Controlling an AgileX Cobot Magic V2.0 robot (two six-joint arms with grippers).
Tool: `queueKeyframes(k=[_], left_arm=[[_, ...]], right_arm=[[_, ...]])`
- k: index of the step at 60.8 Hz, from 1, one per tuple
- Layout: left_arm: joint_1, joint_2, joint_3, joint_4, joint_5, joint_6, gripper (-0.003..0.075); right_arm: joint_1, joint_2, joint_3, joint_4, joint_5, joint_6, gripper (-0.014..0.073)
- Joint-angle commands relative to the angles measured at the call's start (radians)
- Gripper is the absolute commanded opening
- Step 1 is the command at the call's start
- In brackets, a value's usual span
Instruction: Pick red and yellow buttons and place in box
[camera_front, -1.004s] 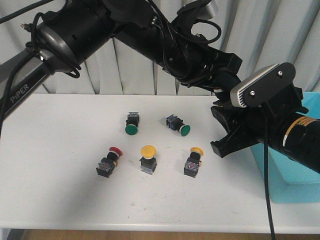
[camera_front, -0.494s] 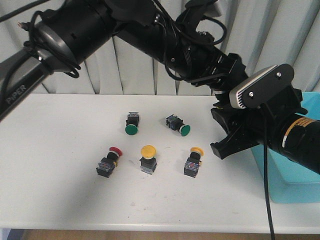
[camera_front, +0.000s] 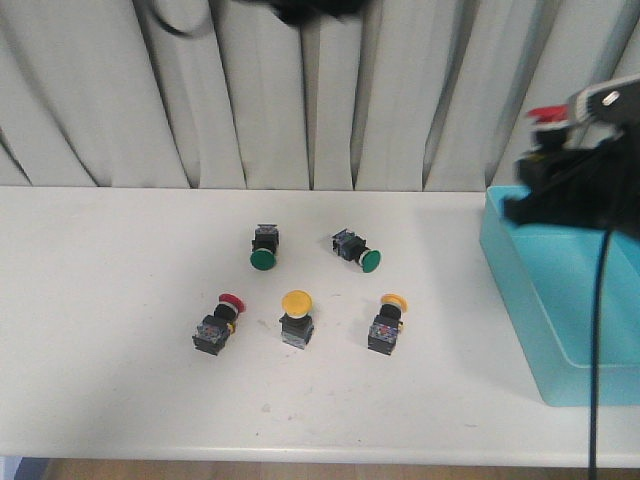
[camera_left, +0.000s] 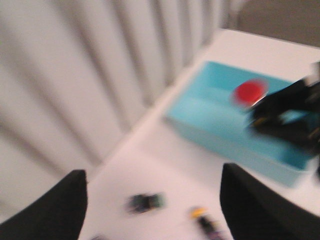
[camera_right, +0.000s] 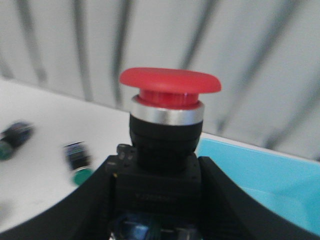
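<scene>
My right gripper is shut on a red button, held upright above the far left corner of the light-blue box. In the right wrist view the red cap stands above the black body clamped in the right gripper, with the box just beyond. On the table lie one red button and two yellow buttons. My left gripper is open and empty, high above the table. Its blurred view shows the box and the held red button.
Two green-capped switches lie behind the row of buttons. They also show in the right wrist view. A pleated grey curtain hangs behind the table. Only a dark part of the left arm shows at the front view's top edge.
The left arm has lifted up and almost out of the front view. My right gripper has swung right and up, from beside the buttons to over the box's far left corner.
</scene>
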Motion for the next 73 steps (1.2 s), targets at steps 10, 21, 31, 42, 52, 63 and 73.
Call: queueKeyframes(k=[10,21,31,42,52,63,73], left_arm=[[-0.003,-0.106,-0.026,0.457,0.008,-0.323,0.0413],[-0.003,-0.106,0.045,0.503,0.026,-0.352,0.0396],[-0.003,-0.106,0.151,0.506,0.001,-0.352,0.0396],[-0.003,-0.106,0.252,0.506,-0.035,-0.352,0.0396],[-0.003,-0.105,0.291,0.506,-0.036,-0.352,0.0396],[-0.003,-0.105,0.291,0.506,-0.036,-0.352,0.0396],[-0.003,-0.105,0.291,0.506,-0.037,-0.352,0.0396]], right_arm=[[-0.218,0.198,-0.233,0.071,0.219,0.005,0.0008],[-0.268,0.433,-0.311,0.117,0.306,0.005,0.0013],[-0.267,0.591,-0.349,0.113,0.323,0.000,0.0027],[-0.270,0.706,-0.416,0.111,0.379,-0.004,0.0062],[-0.270,0.774,-0.479,0.115,0.430,-0.011,0.0151],[-0.270,0.808,-0.489,0.115,0.419,-0.052,0.0291],[-0.270,0.806,-0.495,0.116,0.397,-0.052,0.0393]])
